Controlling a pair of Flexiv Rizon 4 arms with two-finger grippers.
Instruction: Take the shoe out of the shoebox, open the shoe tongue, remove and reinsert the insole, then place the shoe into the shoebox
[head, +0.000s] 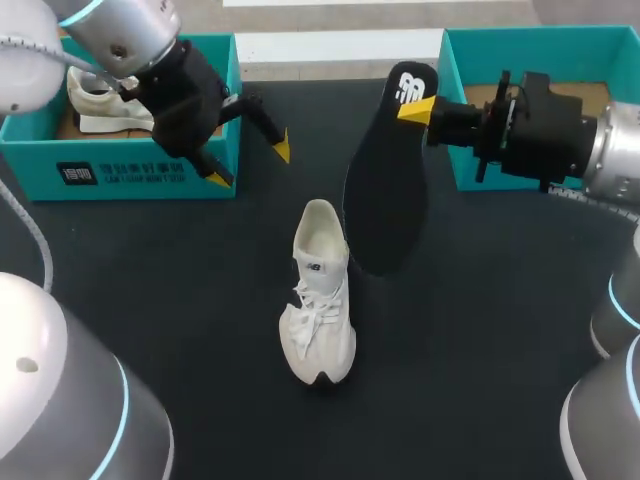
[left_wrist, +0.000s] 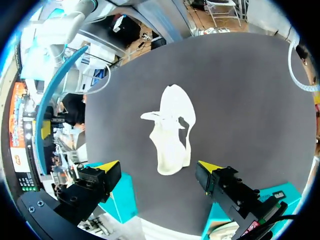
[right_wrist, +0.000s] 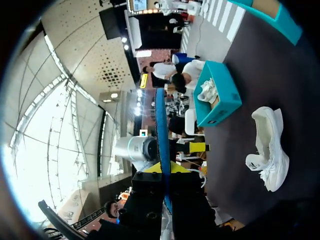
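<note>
**Head view.** A white knit shoe (head: 320, 300) with loose laces and a chunky sole stands upright on the dark, felt-like table (head: 480, 330). It is out of both boxes, and its collar gapes open. The flat black insole (head: 385, 190) is long and foot-shaped. It hangs in the air just beside the shoe's heel end, and its lower tip hangs just right of the shoe's collar, clear of it.

The right arm comes in level from the right. The right gripper (head: 415, 110) is pinched onto the insole's upper end, in front of the teal cardboard right shoebox (head: 455, 165). The left arm sits above the left shoebox (head: 120, 170), which holds a second shoe (head: 100, 95). The fingers of the left gripper (head: 250, 164) are spread wide, angle down towards the table, and hold nothing.

**Left wrist view.** The shoe (left_wrist: 172, 135) lies ahead of the left gripper (left_wrist: 159, 167). Its fingers (left_wrist: 107, 166) are far apart and do not touch it. A teal wall of the left shoebox (left_wrist: 125, 197) shows beneath them.

**Right wrist view.** The insole (right_wrist: 160, 130) appears edge-on as a thin blue strip. It rises straight out from the right gripper (right_wrist: 165, 169), with both yellow tips pressed against it from either side. The shoe (right_wrist: 270, 150) rests on the table well off to one side. Beyond it is the left shoebox (right_wrist: 222, 102), with the second shoe (right_wrist: 207, 91) inside.
</note>
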